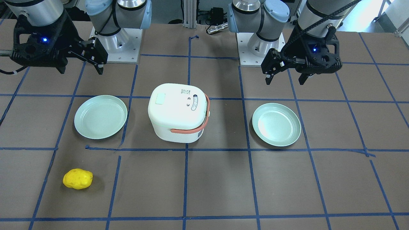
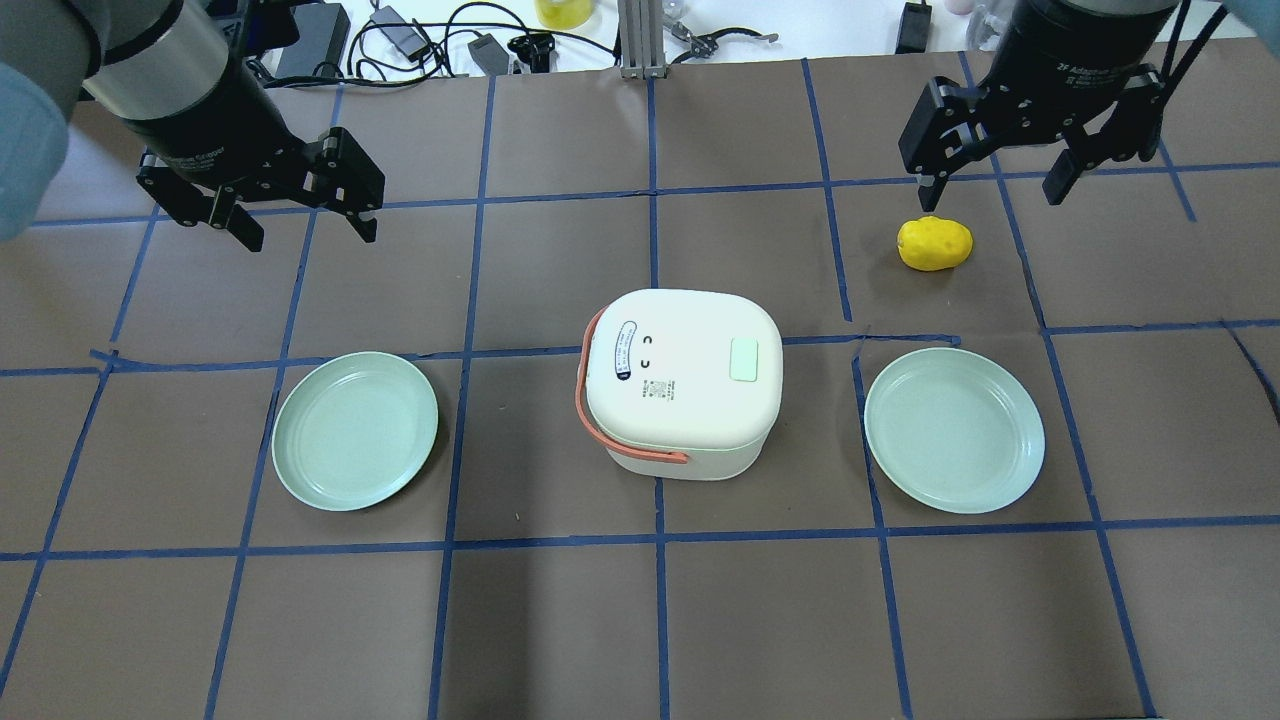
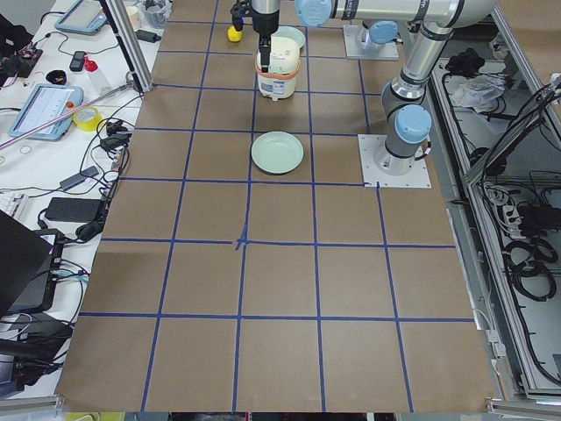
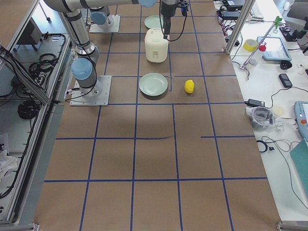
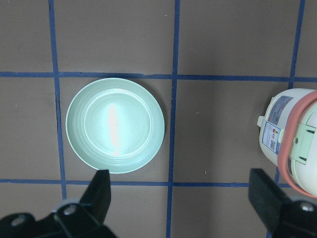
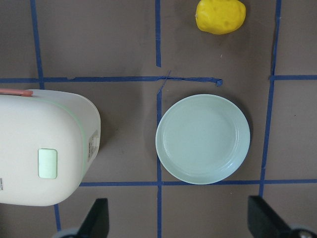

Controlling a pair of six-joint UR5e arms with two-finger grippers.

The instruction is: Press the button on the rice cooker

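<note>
**Both grippers open and clear of the cooker**

You have the brown paper-covered table (image 2: 560, 620), gridded in blue tape, carrying everything; above its far half hang both arms, well apart from each other. Your left gripper (image 2: 310, 235) is up off the table beyond the left-hand plate, its two black fingers spread wide with nothing between them; your right gripper (image 2: 990, 198) is likewise spread wide and empty, up over the table's far right, with the yellow lump close below one fingertip in the overhead view.

The white rounded plastic rice cooker (image 2: 685, 390) stands upright at the table's middle, lid down, between the two plates and touching neither; neither gripper touches it; its salmon-pink carrying handle (image 2: 588, 400) is folded down around the side towards your left arm.

A pale green round plate (image 2: 355, 430) lies to the cooker's left, and a second, matching pale green plate (image 2: 954, 430) to its right; both are bare.

The bumpy yellow potato-shaped lump (image 2: 934, 243) lies beyond the right plate, apart from it.

The pale green rectangular button (image 2: 744, 359) sits on the cooker's lid, towards your right arm's side, uncovered.
</note>
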